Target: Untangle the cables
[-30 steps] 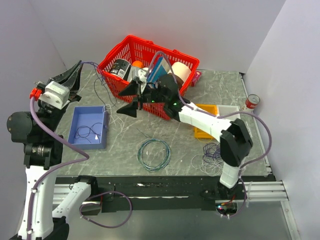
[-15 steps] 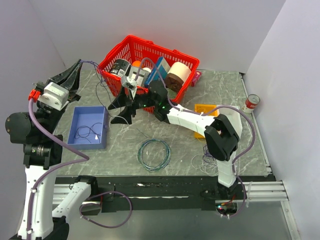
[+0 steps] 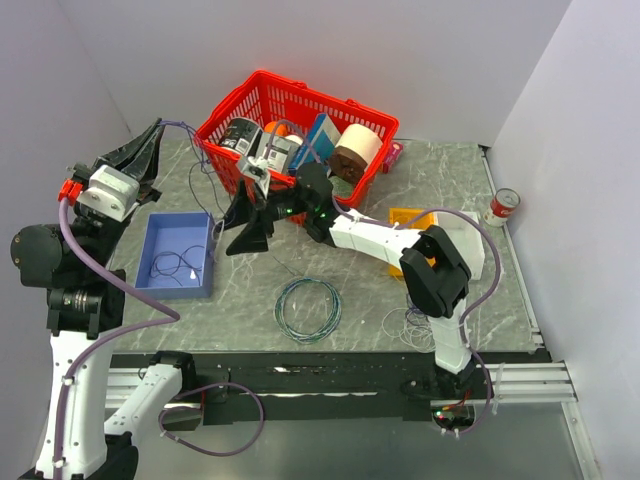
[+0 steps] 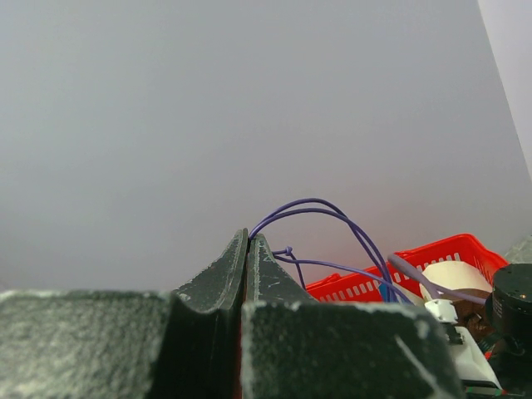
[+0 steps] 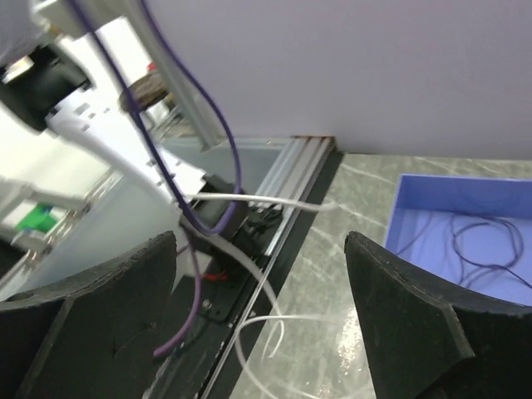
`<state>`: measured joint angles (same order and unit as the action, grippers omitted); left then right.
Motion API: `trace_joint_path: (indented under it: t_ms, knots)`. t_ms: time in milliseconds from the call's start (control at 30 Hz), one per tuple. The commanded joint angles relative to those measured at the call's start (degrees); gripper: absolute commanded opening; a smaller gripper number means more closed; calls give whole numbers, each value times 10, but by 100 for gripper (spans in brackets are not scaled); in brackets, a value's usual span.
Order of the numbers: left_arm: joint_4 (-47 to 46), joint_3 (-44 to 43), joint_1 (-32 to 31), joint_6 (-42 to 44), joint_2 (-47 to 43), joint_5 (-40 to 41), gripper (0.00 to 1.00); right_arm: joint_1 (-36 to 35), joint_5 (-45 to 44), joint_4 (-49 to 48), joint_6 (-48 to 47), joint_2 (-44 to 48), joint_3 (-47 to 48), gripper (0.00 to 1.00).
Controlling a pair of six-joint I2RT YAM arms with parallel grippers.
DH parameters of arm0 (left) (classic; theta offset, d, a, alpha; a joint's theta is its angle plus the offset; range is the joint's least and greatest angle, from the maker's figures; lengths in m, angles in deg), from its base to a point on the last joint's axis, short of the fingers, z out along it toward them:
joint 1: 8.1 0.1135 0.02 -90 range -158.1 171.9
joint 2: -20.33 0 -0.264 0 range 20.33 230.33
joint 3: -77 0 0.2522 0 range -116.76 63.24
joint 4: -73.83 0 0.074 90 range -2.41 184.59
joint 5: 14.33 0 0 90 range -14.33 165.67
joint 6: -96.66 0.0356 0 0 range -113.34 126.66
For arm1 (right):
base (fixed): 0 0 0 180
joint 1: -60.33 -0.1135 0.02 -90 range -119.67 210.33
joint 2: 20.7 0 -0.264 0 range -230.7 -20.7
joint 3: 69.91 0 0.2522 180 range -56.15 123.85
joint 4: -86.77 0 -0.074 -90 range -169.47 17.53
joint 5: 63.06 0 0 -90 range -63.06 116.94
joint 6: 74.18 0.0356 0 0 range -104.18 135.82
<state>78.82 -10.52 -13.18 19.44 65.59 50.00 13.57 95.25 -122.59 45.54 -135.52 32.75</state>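
My left gripper [image 3: 152,140] is raised at the far left and shut on a thin purple cable [image 3: 190,135]. In the left wrist view the fingertips [image 4: 247,241] are pressed together, and the purple cable [image 4: 312,206] arcs out of them towards the basket. My right gripper [image 3: 244,222] is open, well above the table between the basket and the blue tray. In the right wrist view a thin white cable [image 5: 274,303] loops in the gap between its spread jaws [image 5: 262,249]. I cannot tell if it touches them. A tangle of thin cables [image 3: 418,318] lies at the near right, partly behind the right arm.
A blue tray [image 3: 158,232] at the left holds a few thin dark wires [image 3: 180,262]; it also shows in the right wrist view [image 5: 453,187]. A red basket [image 3: 232,110] full of items stands at the back. A teal-green cable ring [image 3: 308,308] lies near the front. An orange tray [image 3: 408,217] and a can [image 3: 505,203] are at the right.
My right arm has swung left, and its open gripper has moved from in front of the basket towards the blue tray. The left arm has not moved.
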Motion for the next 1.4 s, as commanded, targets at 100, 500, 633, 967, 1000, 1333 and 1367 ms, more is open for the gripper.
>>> trace_joint_path:
  t_ms: [100,500,633,967,1000,1333,1367]
  knots:
    - [-21,-15,-2,-7,4,-15,1,-4,-114,16,-30,-5,50,89]
    - [-26,-14,-2,-14,4,-19,1,-3,-195,98,-86,-4,56,82]
    - [-27,-14,-2,-14,4,-19,1,-3,-196,95,-83,-4,59,81]
    - [-38,-12,-2,-21,3,-16,1,-12,-204,102,-77,-22,74,55]
    - [-40,-12,-2,-25,4,-16,1,-13,-203,100,-73,-24,75,51]
    - [-29,-5,-2,-53,1,-10,1,-13,-218,94,-62,-38,95,42]
    - [-28,-5,-2,-52,2,-10,1,-13,-215,89,-64,-36,90,43]
